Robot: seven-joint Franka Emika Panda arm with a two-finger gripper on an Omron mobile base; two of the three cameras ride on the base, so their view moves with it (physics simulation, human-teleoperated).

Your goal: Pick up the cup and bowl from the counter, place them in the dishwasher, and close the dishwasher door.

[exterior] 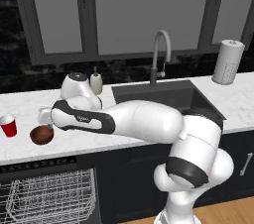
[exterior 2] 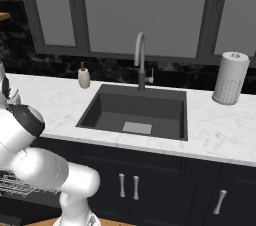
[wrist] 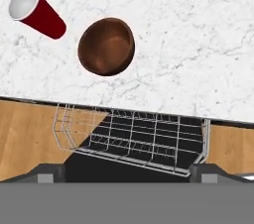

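The red cup (exterior: pixel 8 126) with its white rim stands upright near the left end of the white marble counter (exterior: pixel 99 139). Just right of it sits the reddish-brown bowl (exterior: pixel 41 135), upright and apart from the cup. My gripper (exterior: pixel 43 118) hangs high up and short of the bowl, touching nothing. The hand view looks down on the cup (wrist: pixel 37 12) and bowl (wrist: pixel 106 46); my gripper (wrist: pixel 130 173) is open and empty. Below the counter edge the dishwasher (exterior: pixel 49 193) stands open, its white wire rack (wrist: pixel 134 141) pulled out over a dark flat panel.
A beige soap dispenser (exterior: pixel 96 82) stands behind my arm. The dark sink (exterior: pixel 163 96) with its curved faucet (exterior: pixel 159 54) lies to the right. A paper towel roll (exterior: pixel 228 62) stands at the far right. Dark cabinet doors (exterior 2: pixel 127 185) run under the counter.
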